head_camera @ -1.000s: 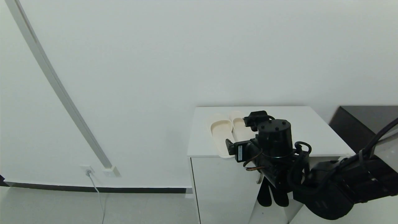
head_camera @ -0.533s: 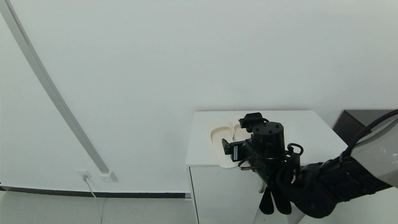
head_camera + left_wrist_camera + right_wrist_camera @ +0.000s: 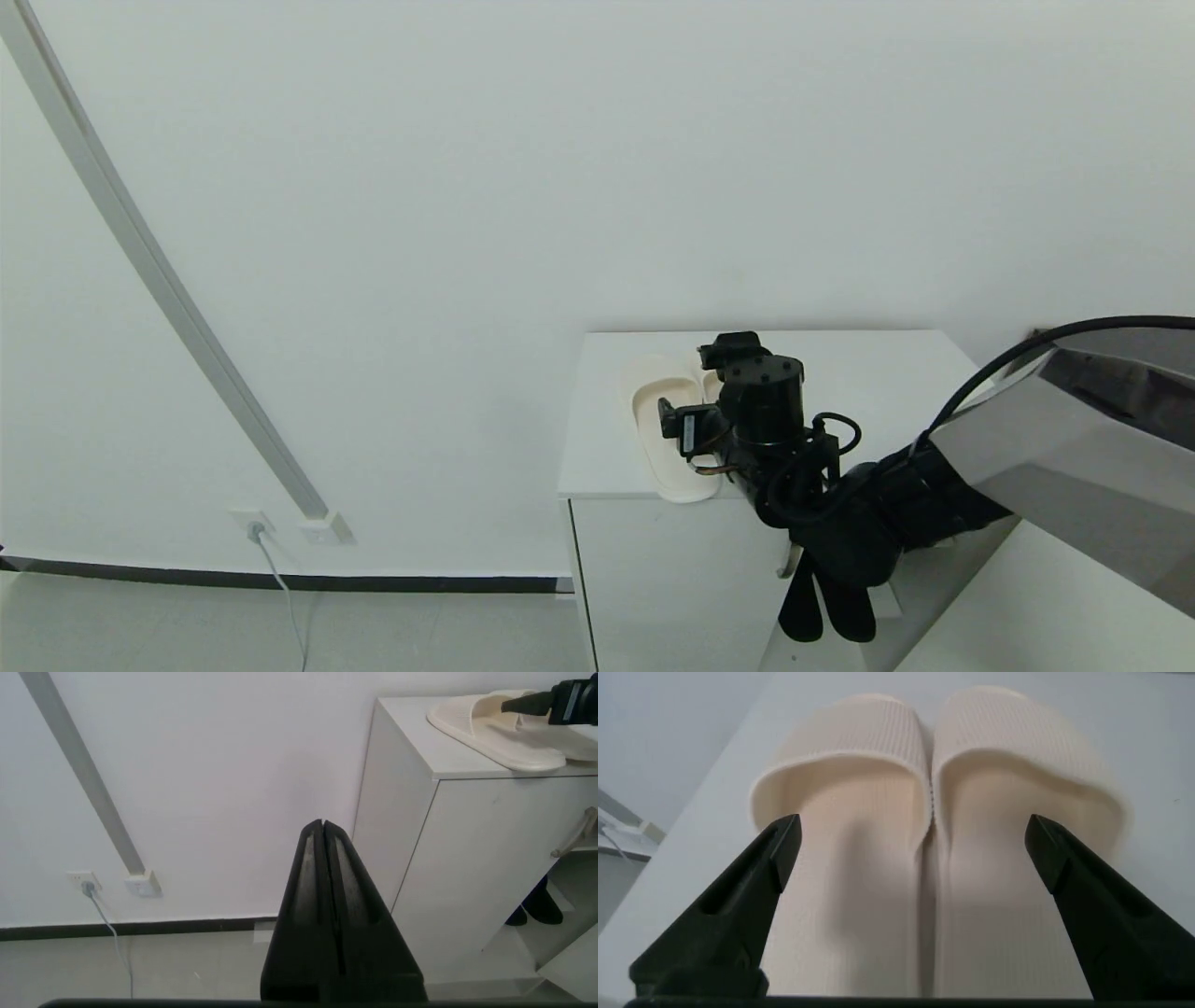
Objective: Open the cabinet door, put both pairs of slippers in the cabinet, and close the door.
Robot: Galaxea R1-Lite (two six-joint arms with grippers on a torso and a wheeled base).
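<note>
**A:** Where is the cream pair, and how does it lie?

**B:** The cream slippers (image 3: 658, 434) lie on the cabinet top (image 3: 896, 392), on its left part. They lie side by side with their inner edges touching. The long axis of each runs from near to far, with the toe straps towards the wall and the heels towards the near edge. The left one's heel sits at that edge and juts slightly over it.

**A:** And the right pincer?

**B:** The right pincer (image 3: 910, 831) hangs at the openings of the toe straps and is spread wide. One finger (image 3: 757, 887) is over the left slipper and the other over the right one, so the inner edges lie between them. It grips nothing, and I cannot tell whether the fingers touch the cabinet top.

**A:** What is in the cabinet?

**B:** The cabinet (image 3: 672, 579) stands open on its right part, with a door (image 3: 980, 607) swung out to the right. Inside, low down, a pair of black slippers (image 3: 826, 607) sits close together, their long axes also running near to far. I cannot tell which way their toes point. The left front panel has a handle (image 3: 573, 833) at its right edge.

**A:** The left pincer?

**B:** The left pincer (image 3: 323, 831) is pressed fully closed and empty. It is held low, to the left of the cabinet and well apart from both pairs. Beyond it a socket (image 3: 252, 525) sits on the wall.
</note>
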